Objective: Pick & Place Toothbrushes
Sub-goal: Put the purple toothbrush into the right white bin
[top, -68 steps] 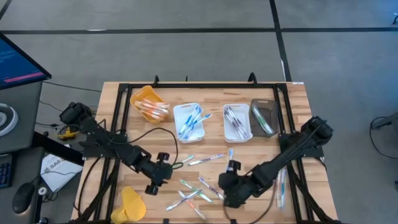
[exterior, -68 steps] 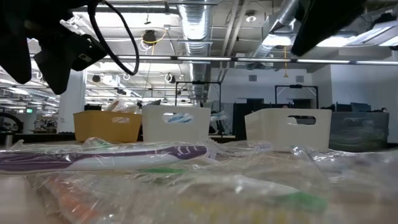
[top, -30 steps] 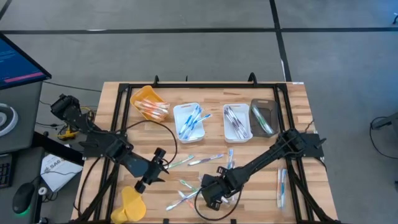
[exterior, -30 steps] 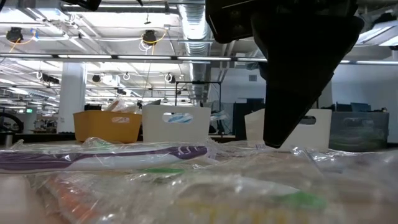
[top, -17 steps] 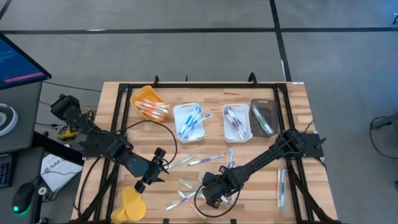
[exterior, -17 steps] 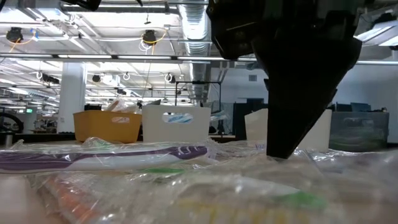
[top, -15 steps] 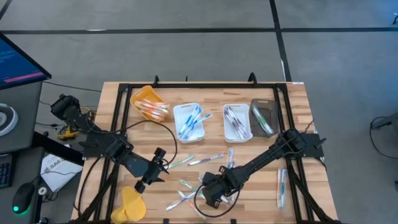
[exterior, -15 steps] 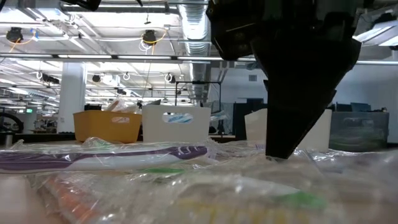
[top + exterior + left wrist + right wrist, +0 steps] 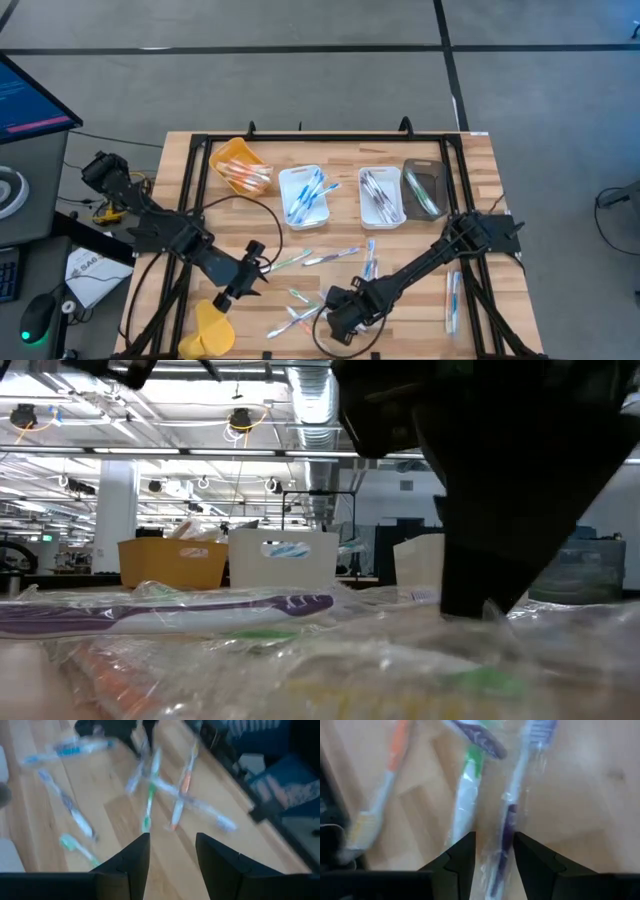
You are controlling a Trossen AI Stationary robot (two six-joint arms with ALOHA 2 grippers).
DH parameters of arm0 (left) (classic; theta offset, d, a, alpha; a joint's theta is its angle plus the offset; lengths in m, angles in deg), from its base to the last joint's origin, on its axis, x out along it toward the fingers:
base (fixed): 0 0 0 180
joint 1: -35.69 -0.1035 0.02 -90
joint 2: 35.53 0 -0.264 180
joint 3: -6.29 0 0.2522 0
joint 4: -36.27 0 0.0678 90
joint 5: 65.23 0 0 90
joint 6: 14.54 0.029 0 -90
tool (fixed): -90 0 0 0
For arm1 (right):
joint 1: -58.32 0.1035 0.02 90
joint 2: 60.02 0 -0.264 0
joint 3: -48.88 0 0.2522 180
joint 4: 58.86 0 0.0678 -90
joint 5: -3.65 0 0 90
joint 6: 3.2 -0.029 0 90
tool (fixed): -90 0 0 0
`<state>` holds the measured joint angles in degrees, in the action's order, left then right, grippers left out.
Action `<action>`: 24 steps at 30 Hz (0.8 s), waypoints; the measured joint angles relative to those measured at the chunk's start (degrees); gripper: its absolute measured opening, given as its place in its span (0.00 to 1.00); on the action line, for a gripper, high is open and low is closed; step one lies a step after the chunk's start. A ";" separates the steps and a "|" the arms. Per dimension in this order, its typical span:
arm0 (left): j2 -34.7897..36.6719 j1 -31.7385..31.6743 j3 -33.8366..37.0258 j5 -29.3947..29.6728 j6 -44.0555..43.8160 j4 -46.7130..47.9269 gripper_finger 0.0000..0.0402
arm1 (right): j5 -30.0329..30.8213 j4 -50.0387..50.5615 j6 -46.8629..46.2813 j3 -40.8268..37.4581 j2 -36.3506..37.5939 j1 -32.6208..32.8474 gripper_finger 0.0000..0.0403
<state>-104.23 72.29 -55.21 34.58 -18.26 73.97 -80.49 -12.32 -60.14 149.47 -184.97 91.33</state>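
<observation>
The right gripper [image 9: 338, 318] is down low over the scattered toothbrushes [image 9: 305, 305] near the front edge of the table [image 9: 480, 150], about the middle of that edge. From its own wrist camera, a wrapped brush with a purple handle [image 9: 507, 827] lies just ahead of the gap between the fingers [image 9: 457, 862], with its long axis pointing the same way as the fingers do, so the fingers sit either side of its length. A green-handled brush [image 9: 467, 790] lies just beside it, nearly parallel, and an orange one [image 9: 380, 790] is off to the other side. The fingers stand a little apart and hold nothing that I can see.

I'd say the close needs care: the green brush is near enough to get caught along with the purple one.

The left gripper [image 9: 240, 283] waits farther toward the table's left edge, its fingers [image 9: 127, 862] parted and empty, with the same loose brushes ahead of it. The right arm is clearly the nearer one.

Along the back edge, the bins [image 9: 302, 172] already hold sorted brushes.
</observation>
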 joint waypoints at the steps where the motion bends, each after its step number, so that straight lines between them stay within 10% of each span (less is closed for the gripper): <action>1: 0.13 0.00 0.79 -0.04 -0.18 0.39 0.38 | -0.21 -0.40 0.11 0.11 -0.34 -0.04 0.32; 24: 0.31 0.11 19.83 -0.18 -6.75 -24.23 0.38 | -0.72 0.05 2.94 -0.16 -1.27 -1.90 0.03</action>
<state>-103.93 72.40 -35.37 34.40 -25.02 49.74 -81.21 -12.27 -57.20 149.31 -186.24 89.43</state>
